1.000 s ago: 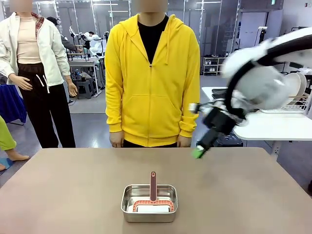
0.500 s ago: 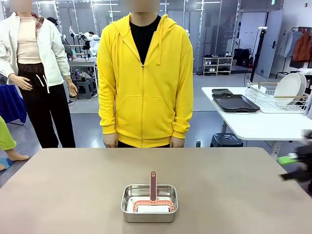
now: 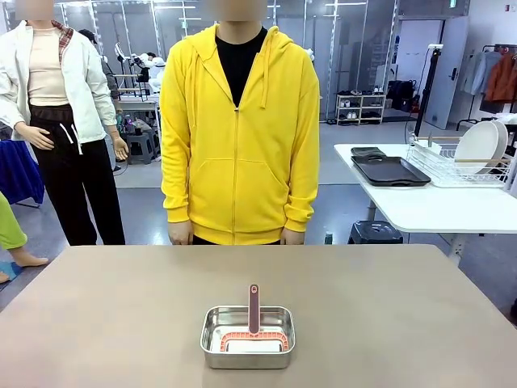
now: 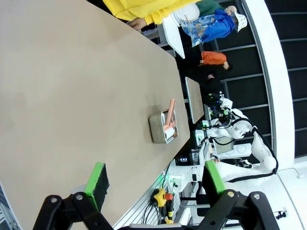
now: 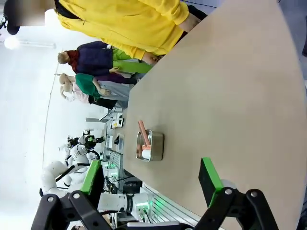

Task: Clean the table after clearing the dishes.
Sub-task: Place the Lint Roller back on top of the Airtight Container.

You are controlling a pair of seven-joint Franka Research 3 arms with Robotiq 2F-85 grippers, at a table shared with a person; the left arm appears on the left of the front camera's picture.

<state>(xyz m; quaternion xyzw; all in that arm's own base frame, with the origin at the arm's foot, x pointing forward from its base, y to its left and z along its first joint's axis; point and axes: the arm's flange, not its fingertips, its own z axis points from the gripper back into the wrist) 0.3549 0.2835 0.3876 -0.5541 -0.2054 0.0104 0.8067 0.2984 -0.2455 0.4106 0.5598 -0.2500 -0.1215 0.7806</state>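
The taupe-brown table point(image 3: 388, 307) lies bare apart from a small steel pan point(image 3: 247, 336) near its front middle, with a red-handled tool point(image 3: 254, 311) standing in it. White plates point(image 3: 478, 145) stand in a wire rack on the white side table, beside dark trays point(image 3: 390, 170). In the left wrist view my left gripper point(image 4: 156, 179) is open above the table point(image 4: 72, 96), far from the pan point(image 4: 163, 126). My right gripper point(image 5: 150, 176) is open too, held clear of the table point(image 5: 216, 86), with the pan point(image 5: 149, 145) at a distance.
A person in a yellow hoodie point(image 3: 238, 129) stands at the table's far edge, hands hanging by their sides. The white side table point(image 3: 428, 206) with the wire rack point(image 3: 460, 166) stands at the back right, off the main table.
My right arm, which reached over the table's right side a second ago, has pulled back out of the front view to the right. The person stepped slightly left.
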